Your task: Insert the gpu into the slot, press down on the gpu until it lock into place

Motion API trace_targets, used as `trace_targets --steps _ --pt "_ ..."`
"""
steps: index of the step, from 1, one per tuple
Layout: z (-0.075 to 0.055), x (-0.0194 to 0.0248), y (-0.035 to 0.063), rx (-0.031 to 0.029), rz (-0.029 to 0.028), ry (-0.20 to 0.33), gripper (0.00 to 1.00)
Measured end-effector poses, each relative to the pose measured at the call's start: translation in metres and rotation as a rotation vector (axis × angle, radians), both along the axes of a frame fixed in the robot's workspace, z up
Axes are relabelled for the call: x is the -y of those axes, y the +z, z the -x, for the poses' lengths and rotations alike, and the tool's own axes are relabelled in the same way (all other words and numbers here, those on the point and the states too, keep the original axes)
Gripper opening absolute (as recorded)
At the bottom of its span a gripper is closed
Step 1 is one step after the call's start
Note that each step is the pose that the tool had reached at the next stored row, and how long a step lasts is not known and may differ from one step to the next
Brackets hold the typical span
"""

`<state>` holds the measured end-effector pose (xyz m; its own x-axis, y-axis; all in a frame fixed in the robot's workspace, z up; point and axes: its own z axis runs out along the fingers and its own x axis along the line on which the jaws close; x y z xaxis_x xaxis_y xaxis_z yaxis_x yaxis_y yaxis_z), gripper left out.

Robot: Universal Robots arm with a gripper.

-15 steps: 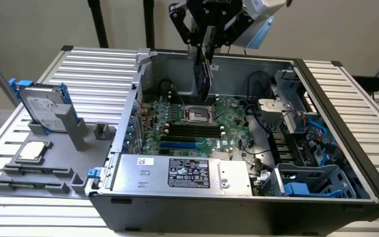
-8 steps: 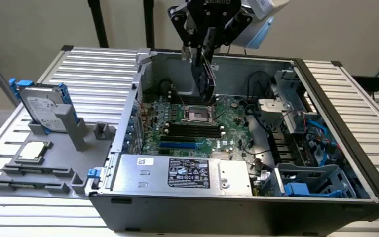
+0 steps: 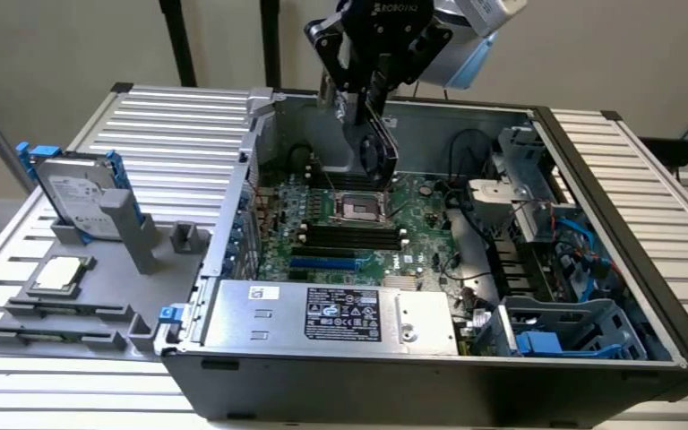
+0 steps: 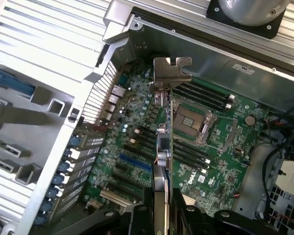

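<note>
While the black gripper (image 3: 365,109) hangs over the open case (image 3: 320,394), its fingers (image 4: 138,219) are clamped on the gpu (image 4: 165,147), a thin green board with a black cooler face, seen edge-on between them. Its long axis runs straight out from the fingertips, with the notched silvery bracket (image 4: 171,73) at the far end. In the exterior view it hangs at one o'clock from the narrow blue slot (image 3: 323,265), apart.

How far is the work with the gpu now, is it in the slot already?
Done: the gripper is shut on the gpu, held on edge. In hand: the card hangs above the motherboard, apart from the blue slot. Left: seating it in the slot and pressing until it locks.
</note>
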<state>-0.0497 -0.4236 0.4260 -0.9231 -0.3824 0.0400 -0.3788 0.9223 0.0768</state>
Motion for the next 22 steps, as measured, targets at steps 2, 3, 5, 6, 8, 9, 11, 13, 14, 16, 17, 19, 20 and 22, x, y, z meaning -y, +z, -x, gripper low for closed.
trace_targets --steps 2,3,5,6,8,9,11,13,14,16,17,19,20,22 --pt "0.0 0.0 -0.0012 0.0 0.0 0.037 0.26" --pt "0.0 0.0 -0.0018 0.0 0.0 0.055 0.26" --pt "0.0 0.0 -0.0032 0.0 0.0 0.092 0.26" --pt "0.0 0.0 -0.0039 0.0 0.0001 0.11 0.26" --pt "0.0 0.0 -0.0053 0.0 0.0001 0.146 0.26" --pt "0.0 0.0 -0.006 0.0 0.0 0.164 0.26" --pt "0.0 0.0 -0.0074 0.0 0.0 0.2 0.26" --pt "0.0 0.0 -0.0088 0.0 0.0 0.236 0.26" --pt "0.0 0.0 -0.0095 0.0 0.0001 0.256 0.26" --pt "0.0 0.0 -0.011 0.0 0.0 0.292 0.26" --pt "0.0 0.0 -0.0117 0.0 0.0 0.309 0.26" --pt "0.0 0.0 -0.013 0.0 0.0 0.346 0.26" --pt "0.0 0.0 -0.0137 0.0 0.0 0.364 0.26" --pt "0.0 0.0 -0.0151 0.0 0.0 0.399 0.26"
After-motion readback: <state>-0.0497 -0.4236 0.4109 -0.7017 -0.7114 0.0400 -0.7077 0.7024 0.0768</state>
